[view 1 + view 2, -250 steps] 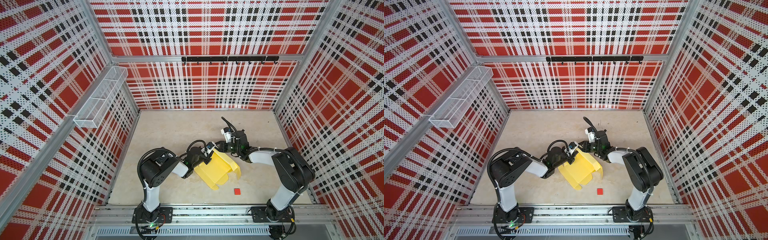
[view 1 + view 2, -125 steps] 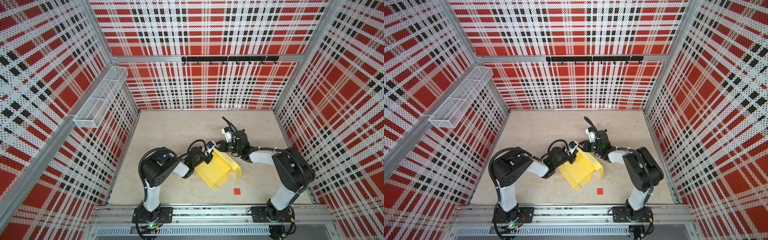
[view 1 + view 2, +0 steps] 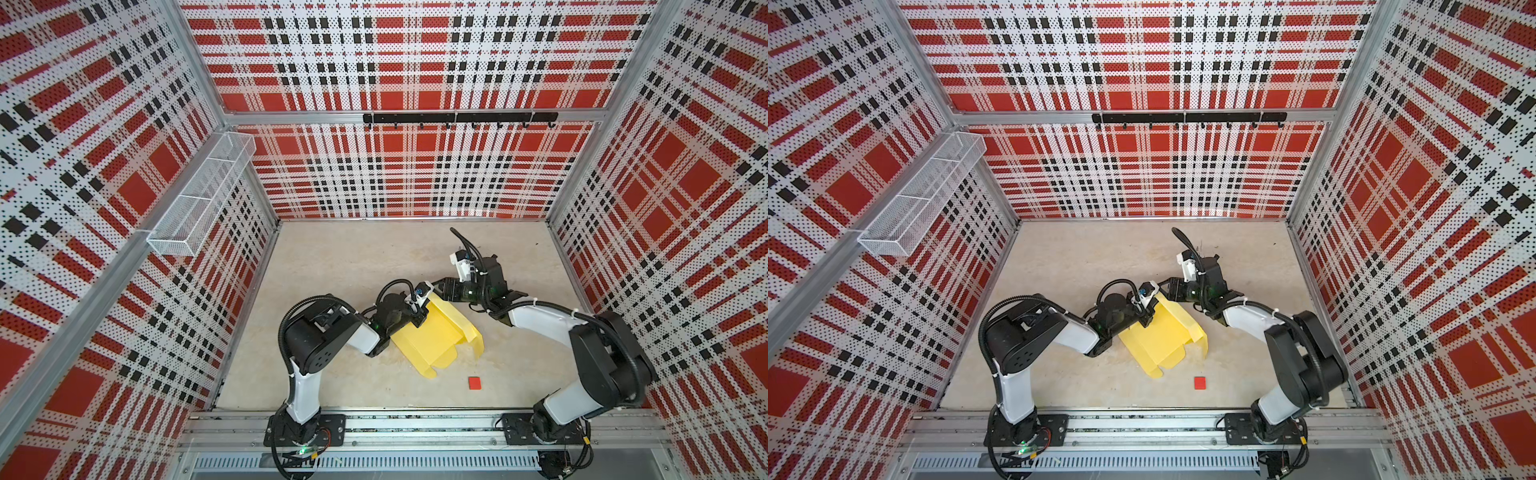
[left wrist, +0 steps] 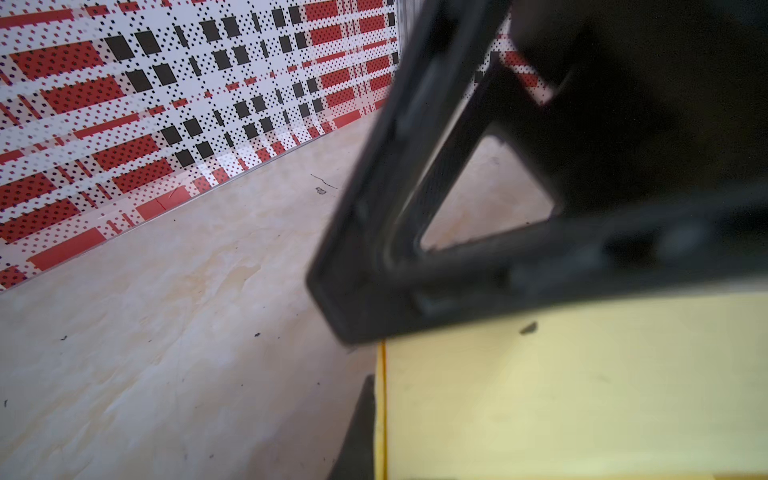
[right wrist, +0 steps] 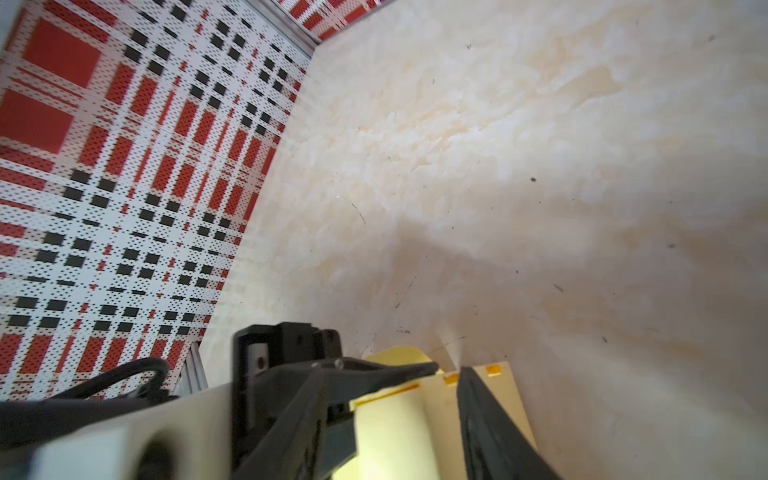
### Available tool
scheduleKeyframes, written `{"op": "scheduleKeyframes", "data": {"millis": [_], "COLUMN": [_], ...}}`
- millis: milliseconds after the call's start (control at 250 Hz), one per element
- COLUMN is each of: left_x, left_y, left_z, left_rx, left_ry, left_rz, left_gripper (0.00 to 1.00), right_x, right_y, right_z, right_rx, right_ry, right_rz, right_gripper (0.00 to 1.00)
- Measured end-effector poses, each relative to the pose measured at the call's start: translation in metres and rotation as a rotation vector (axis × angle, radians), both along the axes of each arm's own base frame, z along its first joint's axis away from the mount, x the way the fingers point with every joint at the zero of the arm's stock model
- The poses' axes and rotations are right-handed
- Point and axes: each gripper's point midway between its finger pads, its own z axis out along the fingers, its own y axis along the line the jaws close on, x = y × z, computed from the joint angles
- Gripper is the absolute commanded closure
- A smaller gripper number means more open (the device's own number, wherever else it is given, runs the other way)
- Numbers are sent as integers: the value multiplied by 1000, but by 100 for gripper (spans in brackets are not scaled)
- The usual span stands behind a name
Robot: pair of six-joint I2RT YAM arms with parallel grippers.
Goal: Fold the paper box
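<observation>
Anchoring the half-folded paper box [image 3: 436,338], lying just 5 o'clock of counter [image 3: 353,266] centre, by pinching its 10 o'clock edge in the left claw [image 3: 417,319], while straddling its 12 o'clock flap [image 5: 395,432] with the right claw [image 3: 437,286] parted for creasing.

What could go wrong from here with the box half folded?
1. The right gripper stands open astride the flap, so the flap may spring flat again.
2. The left gripper is shut on only the edge of the box; a pull could slip off or crease the thin card.
3. The red square lies close by the box and could get swept.
</observation>
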Motion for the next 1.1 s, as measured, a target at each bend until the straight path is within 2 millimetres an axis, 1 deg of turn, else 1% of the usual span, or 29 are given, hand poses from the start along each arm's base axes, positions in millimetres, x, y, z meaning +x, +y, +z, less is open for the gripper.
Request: {"op": "scheduleKeyframes", "data": {"millis": [92, 156, 232, 244, 296, 352, 388, 416, 420, 588, 656, 732, 836, 936, 1036, 1100], "left_x": [2, 5, 10, 11, 14, 17, 20, 22, 22, 42, 48, 59, 71, 86, 99, 106], "left_y": [3, 6, 11, 12, 15, 19, 21, 22, 22, 28, 31, 40, 54, 67, 72, 71], "left_z": [2, 3, 7, 7, 14, 20, 25, 28, 29, 50, 56, 63, 72, 86, 109, 132], "left_rx": [4, 9, 18, 22, 21, 21, 24, 30, 32, 90, 116, 151, 193, 232, 257, 265], "left_ry": [9, 18, 35, 39, 44, 46, 40, 35, 34, -13, -24, -30, -29, -24, -12, -25], "left_rz": [2, 6, 9, 10, 8, 8, 6, 6, 7, 18, 22, 35, 50, 63, 54, 40], "left_gripper": [97, 97, 97, 97, 98, 99, 99, 100, 100, 100, 100, 100, 100, 100, 100, 100], "right_x": [-3, -6, -10, -11, -15, -19, -21, -23, -23, -31, -33, -35, -36, -38, -44, -47], "right_y": [-15, -28, -46, -50, -63, -76, -84, -92, -95, -134, -147, -160, -171, -184, -197, -204], "right_z": [32, 50, 64, 65, 70, 71, 71, 71, 70, 75, 75, 71, 67, 62, 61, 66], "right_rx": [-3, -23, -75, -93, -145, -215, -256, -287, -302, -413, -435, -456, -473, -491, -508, -511], "right_ry": [-71, -115, -164, -176, -199, -226, -234, -238, -239, -271, -275, -258, -233, -195, -166, -175], "right_rz": [-39, -77, -128, -136, -172, -201, -222, -242, -253, -356, -391, -430, -462, -527, -591, -629], "right_gripper": [41, 38, 29, 26, 21, 17, 11, 9, 8, 0, 0, 0, 0, 0, 0, 0]}}
